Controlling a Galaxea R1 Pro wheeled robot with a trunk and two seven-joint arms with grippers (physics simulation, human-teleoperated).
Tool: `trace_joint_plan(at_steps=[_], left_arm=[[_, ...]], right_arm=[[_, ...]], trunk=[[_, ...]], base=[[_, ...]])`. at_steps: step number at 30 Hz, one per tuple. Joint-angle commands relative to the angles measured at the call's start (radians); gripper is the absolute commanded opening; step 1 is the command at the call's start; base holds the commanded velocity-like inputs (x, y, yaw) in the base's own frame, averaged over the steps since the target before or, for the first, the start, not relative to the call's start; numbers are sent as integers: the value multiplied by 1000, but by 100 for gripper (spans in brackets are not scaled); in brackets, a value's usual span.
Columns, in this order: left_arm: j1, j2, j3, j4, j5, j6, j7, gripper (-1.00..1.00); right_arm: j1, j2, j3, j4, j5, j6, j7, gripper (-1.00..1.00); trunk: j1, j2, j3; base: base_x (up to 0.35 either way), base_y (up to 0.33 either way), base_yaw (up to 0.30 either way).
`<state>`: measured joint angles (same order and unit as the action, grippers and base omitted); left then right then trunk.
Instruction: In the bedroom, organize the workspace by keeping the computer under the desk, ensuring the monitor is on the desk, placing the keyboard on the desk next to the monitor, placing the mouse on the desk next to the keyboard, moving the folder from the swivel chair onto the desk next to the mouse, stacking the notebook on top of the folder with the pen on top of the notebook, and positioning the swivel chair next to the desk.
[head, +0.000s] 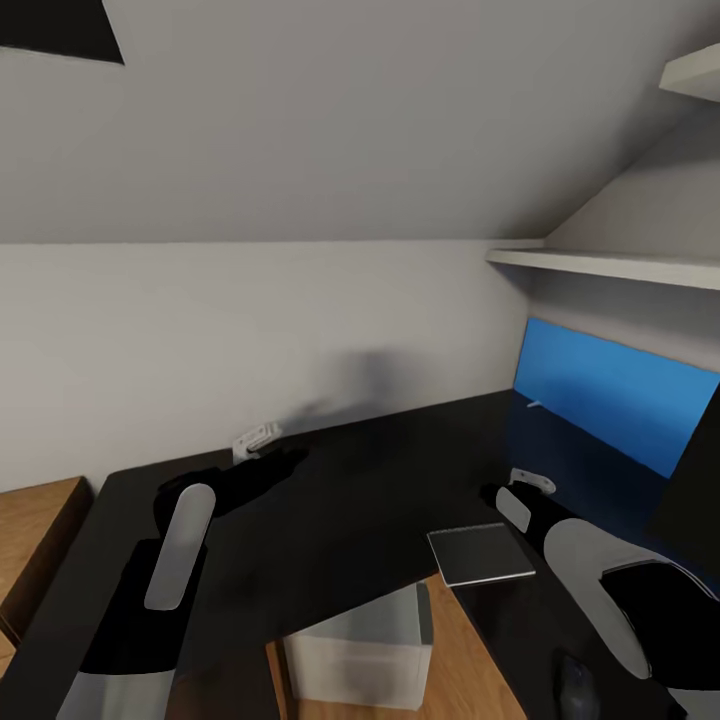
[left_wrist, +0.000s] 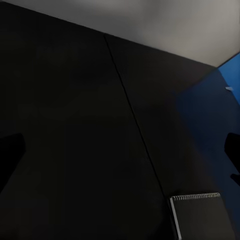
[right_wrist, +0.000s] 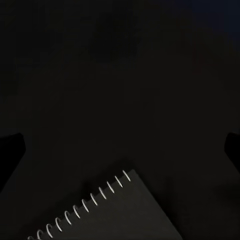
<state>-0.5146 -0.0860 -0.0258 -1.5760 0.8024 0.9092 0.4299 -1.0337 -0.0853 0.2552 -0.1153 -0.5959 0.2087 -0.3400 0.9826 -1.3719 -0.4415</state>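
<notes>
On the black desk (head: 380, 470), near its front edge, lies the grey spiral-bound notebook (head: 481, 553); no writing or brand can be read on it or on anything else. The monitor (head: 615, 400) stands on the desk at the right, its screen dark. The right gripper (head: 528, 488) hovers just behind and to the right of the notebook, not touching it; its wrist camera sees dark fingertips (right_wrist: 11, 150) spread wide apart above the notebook's wire spine. The left gripper (head: 256, 440) hangs over the desk's far left, well apart from the notebook, fingers likewise spread. A dark mouse (head: 577, 682) lies at the lower right. Below the desk sits a white box (head: 360, 650).
</notes>
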Motion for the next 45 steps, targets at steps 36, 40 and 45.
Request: trace_joint_plan(at_steps=[36, 40, 45], left_arm=[[-1, 0, 1, -1, 10, 2, 10, 100], [-1, 1, 1, -1, 10, 2, 10, 100], [-1, 3, 1, -1, 11, 2, 10, 100]], right_arm=[[0, 4, 12, -2, 4, -1, -5, 100], [0, 4, 12, -2, 5, -1, -5, 100], [0, 4, 12, -2, 5, -2, -5, 100]], trunk=[[138, -253, -114], [150, -274, -123], [150, -274, -123]], base=[[0, 0, 0], [0, 0, 0], [0, 0, 0]])
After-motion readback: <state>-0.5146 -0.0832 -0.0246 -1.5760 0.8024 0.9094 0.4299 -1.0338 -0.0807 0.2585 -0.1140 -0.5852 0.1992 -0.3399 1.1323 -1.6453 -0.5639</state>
